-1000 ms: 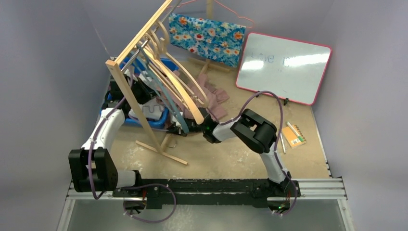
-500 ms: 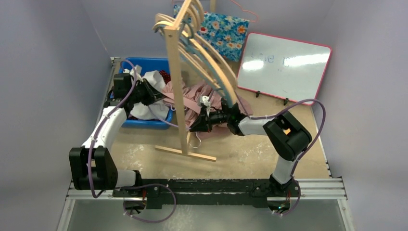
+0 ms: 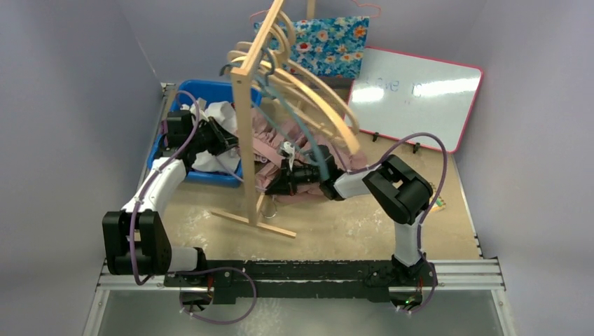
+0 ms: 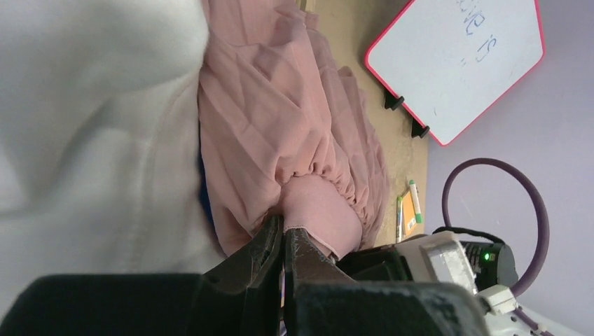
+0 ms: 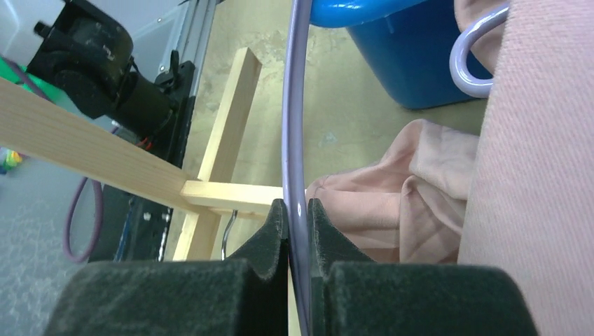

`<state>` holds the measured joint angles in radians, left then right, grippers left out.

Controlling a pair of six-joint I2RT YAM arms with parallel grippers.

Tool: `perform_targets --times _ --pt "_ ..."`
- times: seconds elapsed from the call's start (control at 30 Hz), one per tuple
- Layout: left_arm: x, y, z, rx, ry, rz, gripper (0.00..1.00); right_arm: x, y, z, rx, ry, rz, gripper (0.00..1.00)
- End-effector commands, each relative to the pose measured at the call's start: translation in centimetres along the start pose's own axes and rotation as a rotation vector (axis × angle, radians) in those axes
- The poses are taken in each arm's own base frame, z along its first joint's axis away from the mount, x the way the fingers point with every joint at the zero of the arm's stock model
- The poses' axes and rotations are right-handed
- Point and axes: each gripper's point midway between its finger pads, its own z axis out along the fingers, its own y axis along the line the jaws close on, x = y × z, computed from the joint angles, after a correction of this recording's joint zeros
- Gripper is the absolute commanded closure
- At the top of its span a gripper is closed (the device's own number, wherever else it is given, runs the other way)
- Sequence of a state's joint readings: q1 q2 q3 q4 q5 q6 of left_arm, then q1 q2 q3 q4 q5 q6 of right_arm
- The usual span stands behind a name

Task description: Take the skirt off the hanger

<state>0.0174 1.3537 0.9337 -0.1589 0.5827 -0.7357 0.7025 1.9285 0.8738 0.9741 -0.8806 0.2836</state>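
Tan table (image 3: pixel 350 224), grey-violet walls on three sides. Wooden rack (image 3: pixel 246 140) stands tilted mid-table, carrying several bowed wooden hangers. Whiteboard (image 3: pixel 413 94) leans to the right of the rack and a blue bin (image 3: pixel 210 91) sits just left of it. Skirt (image 4: pixel 280 119): pink, gathered, heaped on the table at the rack's foot on the whiteboard side, with its left end drawn toward the bin beside a white cloth (image 4: pixel 84 140). Hanger (image 5: pixel 294 105): thin lavender rod running in front of the rack's base, its curved end up near the bin. Left gripper (image 4: pixel 283 234): jaws pressed together, pinching a fold of the skirt at the gathered waistband. Right gripper (image 5: pixel 298 210): jaws closed on the hanger rod, with the skirt lying just behind and to the right of it, close to the pads. Handling judgement: the fabric is light, limp and likely slippery. It will bunch and snag on the rack, so hold it at the thicker waistband, not the loose hem. Cannot tell whether the skirt remains attached to the hanger.
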Motion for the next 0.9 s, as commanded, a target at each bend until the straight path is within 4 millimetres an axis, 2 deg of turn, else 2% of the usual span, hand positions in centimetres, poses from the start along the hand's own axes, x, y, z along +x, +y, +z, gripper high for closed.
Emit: perform_targets --times 0.0,0.03,0.07,0.17,0.23,0.33,0.4,0.5,0.6,0.77,0.87 --pt "-2.4 0.3 -1.2 -0.033 -0.106 0.084 1.00 -2.8 0.6 3.9 0.069 -0.092 0.070 1.00" --pt "-2.2 0.5 -1.3 -0.039 -0.098 0.088 1.00 -3.7 1.2 4.9 0.053 -0.107 0.058 0.98" --pt "-2.1 0.5 -1.3 -0.041 -0.093 0.093 1.00 -3.6 1.6 5.5 0.043 -0.110 0.061 0.95" --pt "-1.8 0.3 -1.6 -0.029 -0.079 0.105 1.00 -2.1 1.5 5.6 0.042 -0.089 0.092 0.85" --pt "-1.3 -0.3 -1.9 -0.003 -0.062 0.112 1.00 -1.3 -0.3 4.9 0.101 -0.066 0.078 0.75" --pt "-0.9 -1.3 -2.6 0.033 -0.052 0.129 1.00 0.2 -2.3 4.8 0.168 0.021 -0.011 0.67" --pt "-0.9 -2.2 -3.2 0.056 -0.059 0.141 1.00 -0.4 -3.2 4.8 0.215 0.020 -0.074 0.62" --pt "-1.2 -3.0 -3.9 0.067 -0.072 0.148 1.00 -2.2 -2.3 5.0 0.190 -0.030 -0.126 0.51" --pt "-1.4 -3.5 -4.2 0.075 -0.080 0.144 1.00 -3.4 -1.0 5.8 0.138 -0.064 -0.203 0.45" --pt "-1.4 -3.8 -4.4 0.080 -0.080 0.139 1.00 -4.0 2.4 8.2 0.034 -0.113 -0.375 0.34" --pt "-1.2 -3.7 -4.5 0.072 -0.071 0.134 1.00 -4.5 3.1 9.7 0.056 -0.142 -0.479 0.33"
